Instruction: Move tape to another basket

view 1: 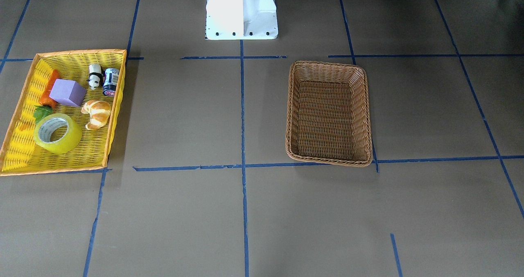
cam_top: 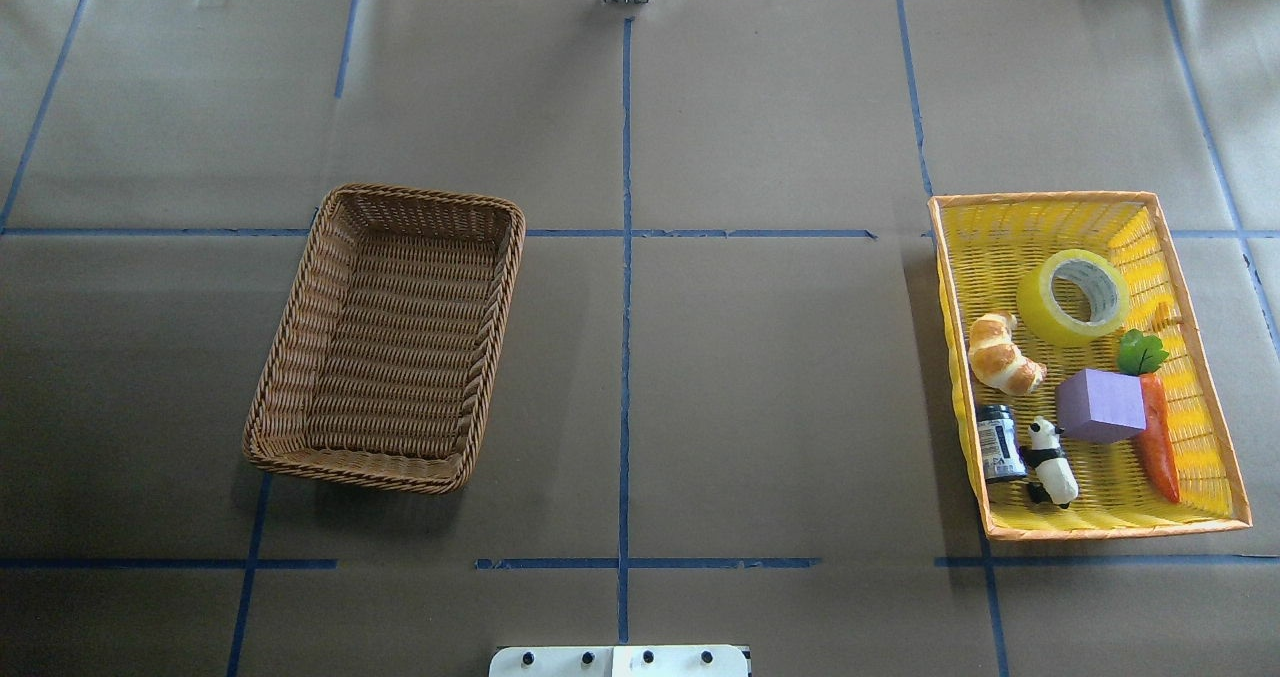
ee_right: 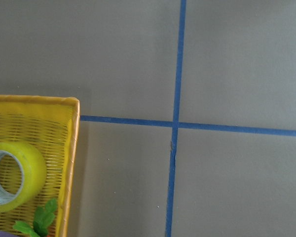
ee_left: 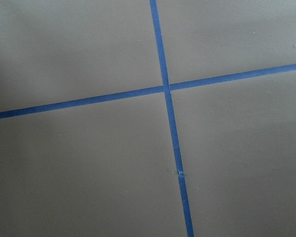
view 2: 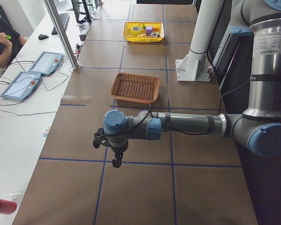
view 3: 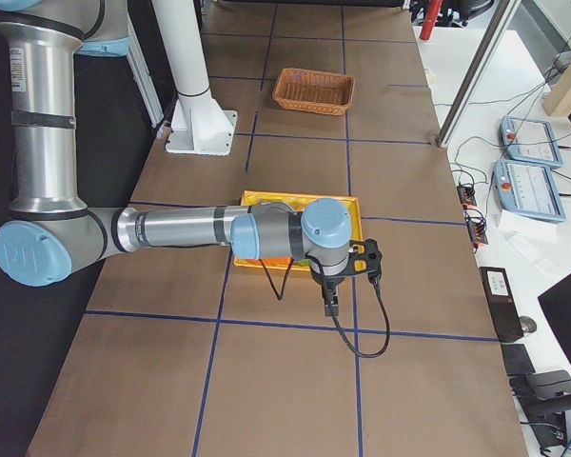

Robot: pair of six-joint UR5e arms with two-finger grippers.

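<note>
The site is a robotics laboratory. Brown paper covers the table (cam_top: 780,107), sectioned by a grid of blue tape lines (cam_top: 625,357). The left arm (view 2: 187,124) and right arm (view 3: 171,228) are jointed industrial units. A side bench (view 2: 9,154) holds teach pendants (view 2: 44,63), a keyboard (view 2: 63,21) and a mouse (view 2: 43,36), with an operator (view 2: 0,37) beside it.

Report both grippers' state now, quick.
Left gripper: empty, above the table; whether open or closed cannot be told, it shows only in a side view.
Right gripper: empty, above the table; whether open or closed cannot be told, it shows only in a side view.
</note>
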